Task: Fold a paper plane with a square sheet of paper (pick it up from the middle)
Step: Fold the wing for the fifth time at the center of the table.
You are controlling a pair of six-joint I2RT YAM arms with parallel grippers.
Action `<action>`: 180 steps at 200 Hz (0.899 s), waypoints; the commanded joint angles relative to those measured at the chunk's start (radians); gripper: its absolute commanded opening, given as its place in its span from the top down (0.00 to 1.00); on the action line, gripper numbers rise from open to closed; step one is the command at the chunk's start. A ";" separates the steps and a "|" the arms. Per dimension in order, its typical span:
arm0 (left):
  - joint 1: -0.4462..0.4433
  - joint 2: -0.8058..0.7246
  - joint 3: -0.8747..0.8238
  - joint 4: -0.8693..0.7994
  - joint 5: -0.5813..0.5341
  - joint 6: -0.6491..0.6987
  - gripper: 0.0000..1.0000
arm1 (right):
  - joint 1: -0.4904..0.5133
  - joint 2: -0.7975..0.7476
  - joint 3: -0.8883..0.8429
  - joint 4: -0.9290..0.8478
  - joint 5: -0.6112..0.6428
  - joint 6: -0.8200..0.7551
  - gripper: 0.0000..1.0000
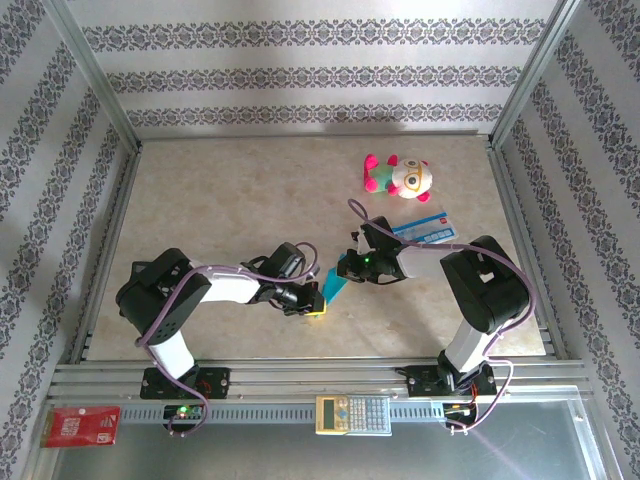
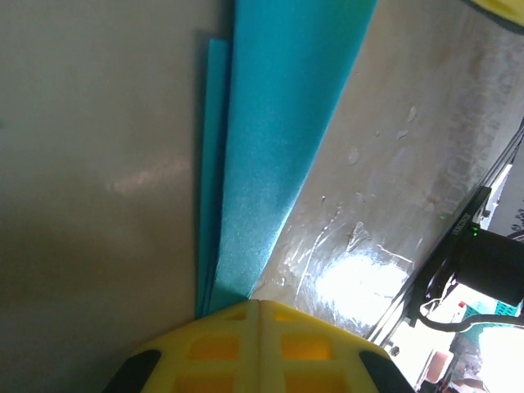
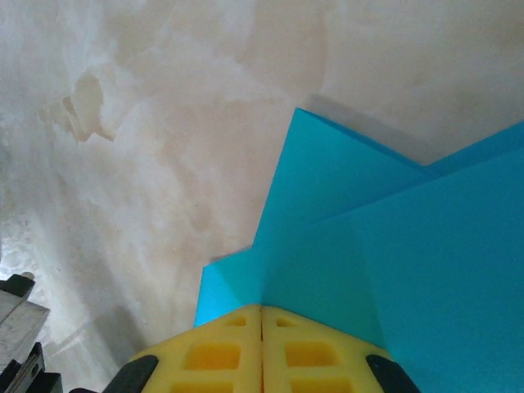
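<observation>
Paper plane [image 1: 335, 285] edges clamped by left pincer [image 2: 260, 307] and right pincer [image 3: 262, 311].

Your beige table [image 1: 230, 190] carries a plush toy [image 1: 400, 177] at the far right. A white-and-blue card [image 1: 425, 228] lies just beside it.

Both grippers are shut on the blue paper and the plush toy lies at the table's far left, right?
Not quite: the top view shows the plush toy at the table's far right. The left gripper and right gripper are indeed shut on the paper.
</observation>
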 commanded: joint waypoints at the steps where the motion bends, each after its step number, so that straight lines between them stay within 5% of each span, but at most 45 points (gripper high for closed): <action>1: 0.007 0.030 -0.011 -0.031 -0.019 0.034 1.00 | -0.021 0.048 0.006 -0.150 0.106 -0.062 0.91; 54: 0.008 0.055 -0.091 0.013 -0.033 0.016 1.00 | -0.067 -0.044 0.121 -0.280 0.045 -0.200 0.86; 125: 0.008 0.065 -0.077 0.013 -0.034 0.009 1.00 | 0.086 -0.058 -0.027 0.000 -0.031 0.027 0.86; 180: 0.008 0.050 -0.081 -0.009 -0.037 0.019 1.00 | -0.049 -0.008 -0.015 -0.054 -0.039 -0.090 0.86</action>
